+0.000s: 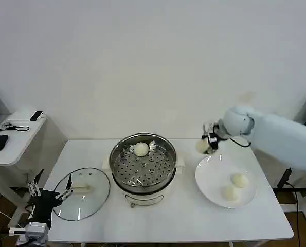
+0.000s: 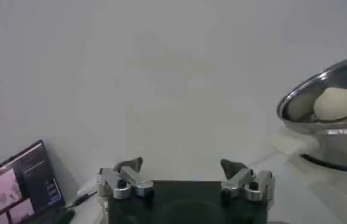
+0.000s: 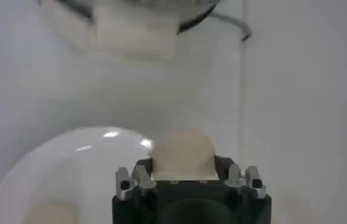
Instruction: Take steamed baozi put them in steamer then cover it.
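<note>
The steel steamer [image 1: 142,177] stands mid-table with one baozi [image 1: 141,149] on its perforated tray; that bun [image 2: 338,103] also shows in the left wrist view. My right gripper [image 1: 208,145] hangs above the far left rim of a white plate [image 1: 209,180], shut on a baozi [image 3: 184,153]. Two more baozi [image 1: 239,180] [image 1: 230,193] lie on the plate. The glass cover [image 1: 96,198] lies flat to the steamer's left. My left gripper [image 1: 50,191] rests open beside the cover at the table's left edge, with nothing between its fingers.
A side desk [image 1: 16,139] with a mouse and a phone stands off the table's left end. A laptop screen [image 2: 21,182] shows in the left wrist view. A white wall rises behind the table.
</note>
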